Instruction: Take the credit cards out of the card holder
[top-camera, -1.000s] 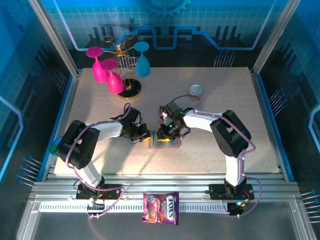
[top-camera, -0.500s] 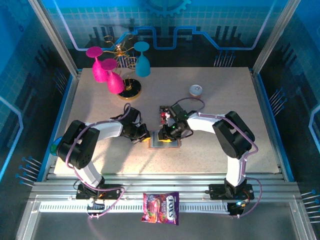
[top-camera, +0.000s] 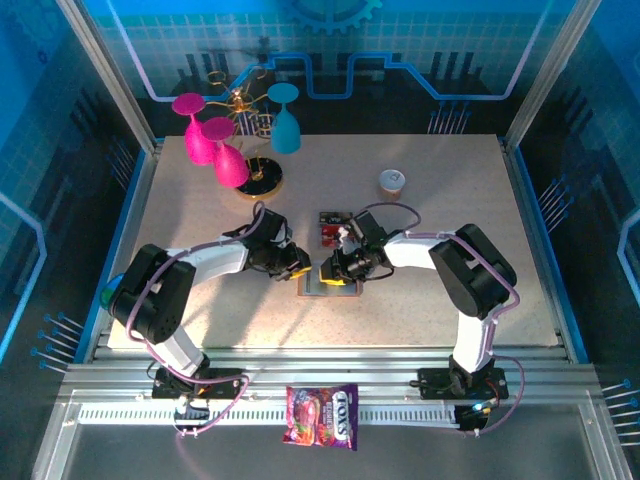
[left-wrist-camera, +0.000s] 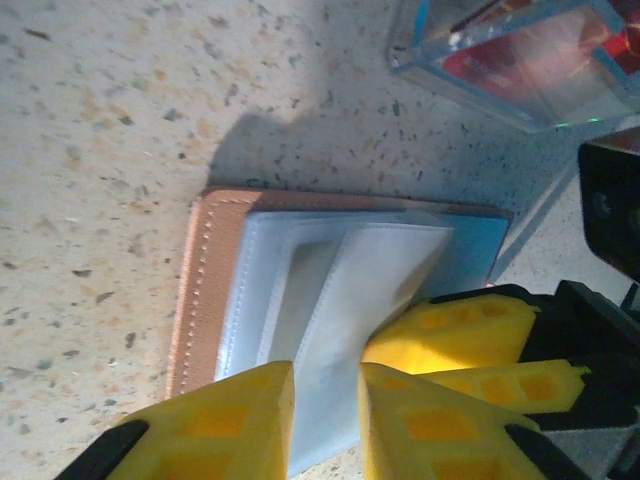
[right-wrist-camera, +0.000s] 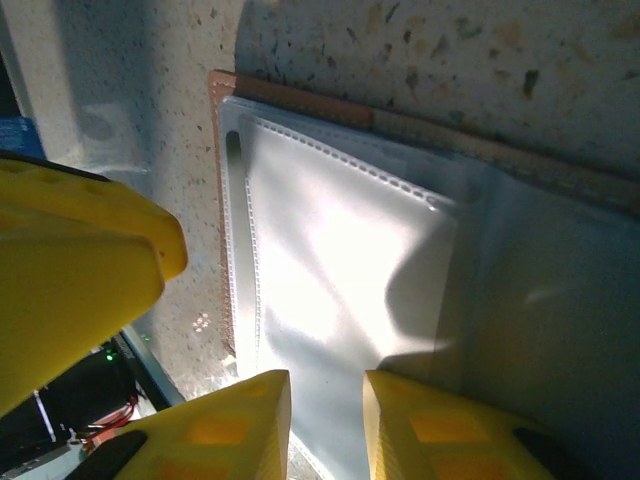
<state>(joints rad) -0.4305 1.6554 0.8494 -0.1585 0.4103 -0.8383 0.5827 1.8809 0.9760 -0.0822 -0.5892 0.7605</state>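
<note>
While the tan-brown leather card holder (top-camera: 322, 290) lies open between the left gripper (left-wrist-camera: 325, 420), narrowly spread and empty, and the right gripper (right-wrist-camera: 327, 425), whose grip I cannot tell, I judge we're emptying its pockets. A small clear plastic box with red and dark contents lies just beyond it. Next: pin holder, probe pockets.

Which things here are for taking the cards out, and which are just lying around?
For the job:
- card holder
- credit cards

Just lying about:
- pink glasses
- blue glass
- gold stand
- small tin
- candy packet
</note>
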